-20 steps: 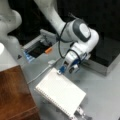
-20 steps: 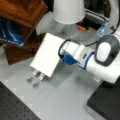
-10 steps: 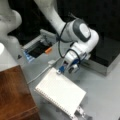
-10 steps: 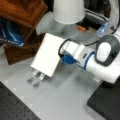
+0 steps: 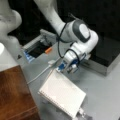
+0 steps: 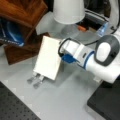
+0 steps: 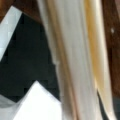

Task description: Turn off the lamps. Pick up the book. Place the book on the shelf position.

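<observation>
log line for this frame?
end effector: at book edge, grip unclear | book: beside wooden shelf, not on it | lamp: state unclear

From here the gripper (image 5: 67,68) sits at the book's (image 5: 62,93) upper edge, but its fingertips blur into the pages, so their spacing is unreadable. In a front view the arm covers the book's (image 6: 48,58) right edge. The wrist view shows pale page edges (image 7: 75,60), cut off top and bottom. The shelf position (image 5: 13,96) runs past a front view's left and bottom.
</observation>
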